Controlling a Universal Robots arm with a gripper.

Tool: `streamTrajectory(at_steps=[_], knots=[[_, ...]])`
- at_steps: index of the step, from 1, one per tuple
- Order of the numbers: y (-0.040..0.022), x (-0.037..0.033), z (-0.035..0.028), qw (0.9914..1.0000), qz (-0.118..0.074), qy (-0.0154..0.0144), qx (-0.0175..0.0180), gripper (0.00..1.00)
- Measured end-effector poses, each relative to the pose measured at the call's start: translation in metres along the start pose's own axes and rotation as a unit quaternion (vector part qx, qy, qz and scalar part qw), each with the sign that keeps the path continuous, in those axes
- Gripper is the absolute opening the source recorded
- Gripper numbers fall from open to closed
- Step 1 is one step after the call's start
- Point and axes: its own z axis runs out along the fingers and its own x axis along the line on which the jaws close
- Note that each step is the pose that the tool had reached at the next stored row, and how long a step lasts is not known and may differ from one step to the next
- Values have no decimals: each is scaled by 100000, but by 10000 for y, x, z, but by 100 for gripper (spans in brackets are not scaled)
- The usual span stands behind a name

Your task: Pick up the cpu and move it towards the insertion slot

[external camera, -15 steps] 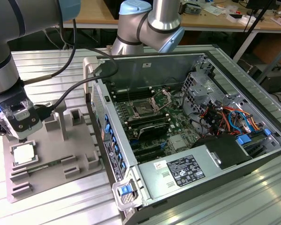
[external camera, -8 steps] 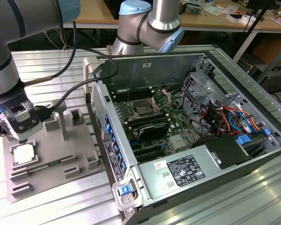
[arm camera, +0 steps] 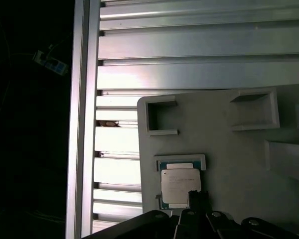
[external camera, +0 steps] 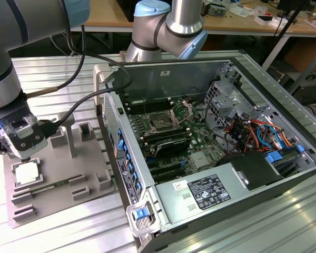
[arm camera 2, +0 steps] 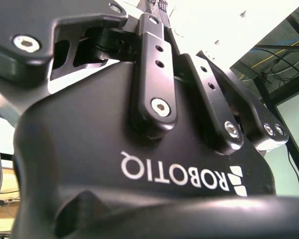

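Here, over the ribbed metal table (arm camera: 189, 50), fingers (arm camera: 197, 199) overhang the cpu (arm camera: 177, 183); they are shut, holding nothing.

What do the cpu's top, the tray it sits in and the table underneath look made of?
The cpu: pale lid with a dull sheen, likely metal. The tray: uniform matte grey with moulded raised blocks, probably plastic. The table: bright ribbed slats catching glare, likely aluminium.
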Motion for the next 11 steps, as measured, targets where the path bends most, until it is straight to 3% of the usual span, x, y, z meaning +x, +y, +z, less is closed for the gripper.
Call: streamTrajectory(at_steps=[11], knots=[[-1,2,26,100000,3,1,-2,11]])
